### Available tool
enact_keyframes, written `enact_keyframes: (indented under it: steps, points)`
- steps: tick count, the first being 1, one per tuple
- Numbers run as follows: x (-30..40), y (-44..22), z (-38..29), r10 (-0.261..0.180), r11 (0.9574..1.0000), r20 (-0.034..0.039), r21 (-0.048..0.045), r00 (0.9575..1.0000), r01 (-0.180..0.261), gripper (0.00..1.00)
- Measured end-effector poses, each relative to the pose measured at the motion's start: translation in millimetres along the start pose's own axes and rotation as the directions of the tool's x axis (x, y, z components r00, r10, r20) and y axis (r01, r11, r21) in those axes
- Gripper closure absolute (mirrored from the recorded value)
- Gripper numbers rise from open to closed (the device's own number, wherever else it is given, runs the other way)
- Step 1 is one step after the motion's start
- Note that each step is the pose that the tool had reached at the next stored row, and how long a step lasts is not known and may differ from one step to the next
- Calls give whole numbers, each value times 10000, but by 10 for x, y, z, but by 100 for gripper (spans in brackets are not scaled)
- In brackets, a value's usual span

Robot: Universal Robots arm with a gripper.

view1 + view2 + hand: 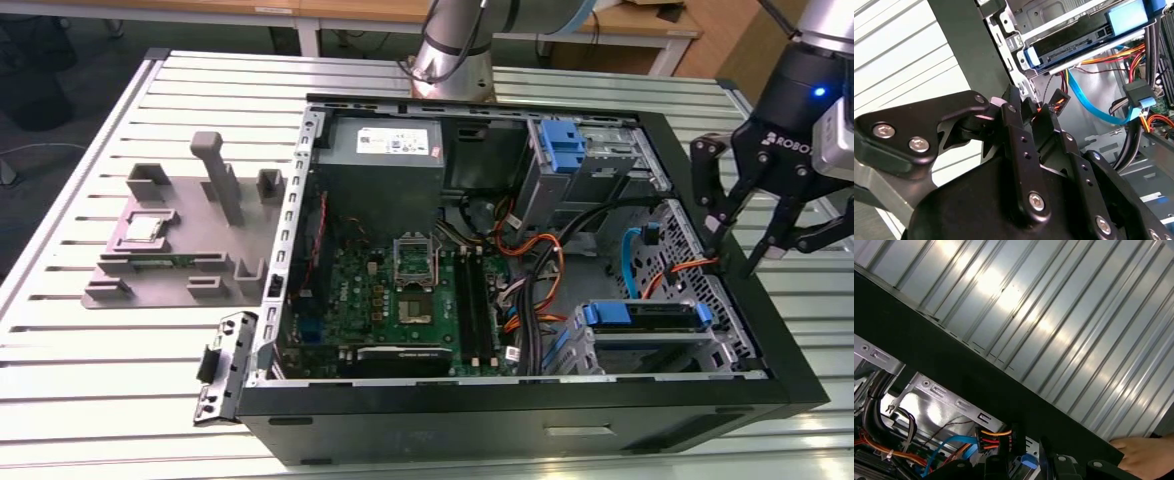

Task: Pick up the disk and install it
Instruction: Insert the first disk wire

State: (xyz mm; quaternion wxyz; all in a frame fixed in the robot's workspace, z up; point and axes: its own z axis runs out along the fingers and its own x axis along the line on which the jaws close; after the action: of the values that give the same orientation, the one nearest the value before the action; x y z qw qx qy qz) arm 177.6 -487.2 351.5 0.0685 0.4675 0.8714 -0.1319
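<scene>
- One pincer [742,238] hangs over the computer case's [534,410] wall on the exterior view's right. Its fingers are part open with nothing between them: released and empty.
- Down in the drive cage [654,352], at the case's near corner on the exterior view's right, is the disk [643,316]. It stands on edge, with its blue carrier rail facing up. The pincer is above it and clearly apart from it.
- Over to the second wrist view: black fingers [1019,145] loom in front, and beyond them the disk [1079,40] sits in its cage. A light-blue data cable [1094,107] loops close by.
- Across the case, a blue bracket [566,145] stands in the far bay, near the power supply [387,150]. The green motherboard [400,290] lies on the case floor between them and the near wall.
- Out on the slatted worktop [107,340], at the exterior view's left, a grey fixture [200,250] carries a small square chip [144,230].
- In the first wrist view, the worktop's slats [1029,315] run beside the black case wall [979,385]. A power connector [996,435] with red, yellow and black wires sits inside that wall. A person's hand [1144,452] shows just beside the wall.
</scene>
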Motion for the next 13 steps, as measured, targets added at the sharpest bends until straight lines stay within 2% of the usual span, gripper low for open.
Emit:
enact_keyframes:
  steps: [5,6,7,8,11,13]
  points:
    - [5,4,5,0,10000,41,27,10000,0,64]
    - [5,4,6,0,10000,42,27,10000,-1,71]
    - [5,4,6,0,10000,41,27,10000,0,71]
    - [5,4,7,0,10000,42,27,10000,-1,77]
    - [5,4,7,0,10000,43,29,10000,-1,77]
    - [5,4,6,0,10000,45,29,10000,0,83]
